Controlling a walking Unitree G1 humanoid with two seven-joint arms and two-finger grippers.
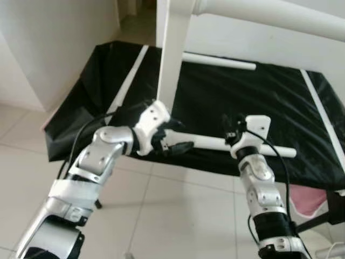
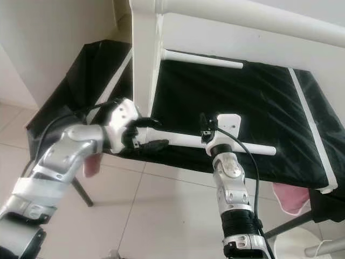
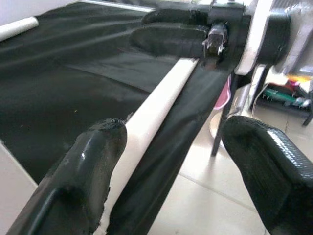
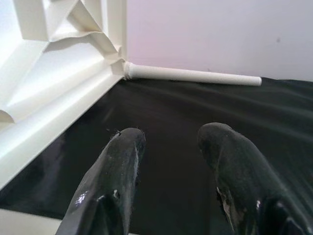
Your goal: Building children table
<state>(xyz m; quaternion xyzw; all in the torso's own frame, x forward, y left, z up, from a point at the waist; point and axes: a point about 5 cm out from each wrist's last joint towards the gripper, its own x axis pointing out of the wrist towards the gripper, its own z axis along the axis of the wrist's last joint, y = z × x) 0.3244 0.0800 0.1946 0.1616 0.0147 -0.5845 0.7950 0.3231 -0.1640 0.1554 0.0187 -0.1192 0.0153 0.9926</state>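
The left gripper [image 1: 173,143], fingers spread wide, straddles one end of a white table leg [image 1: 213,142] lying crosswise along the black-covered table's [image 1: 226,97] near edge. The right gripper [image 4: 168,161], parted and empty, hovers above its middle. Beyond, a second leg [image 1: 218,61] juts sideways from the upturned white frame [image 1: 172,54].

A glossy black plastic sheet [image 1: 237,102] covers the worktop, creased and hanging loose over its near and left edges. White strips [image 2: 309,116] run along the sheet near its left and right sides. Below lies a floor of pale square tiles [image 1: 178,216] with thin grout lines. A plain off-white wall [image 1: 48,38] stands to the left. Something pink [image 2: 288,197] hangs under the worktop's right corner, and a dark metal leg [image 2: 81,191] slants down on the left.
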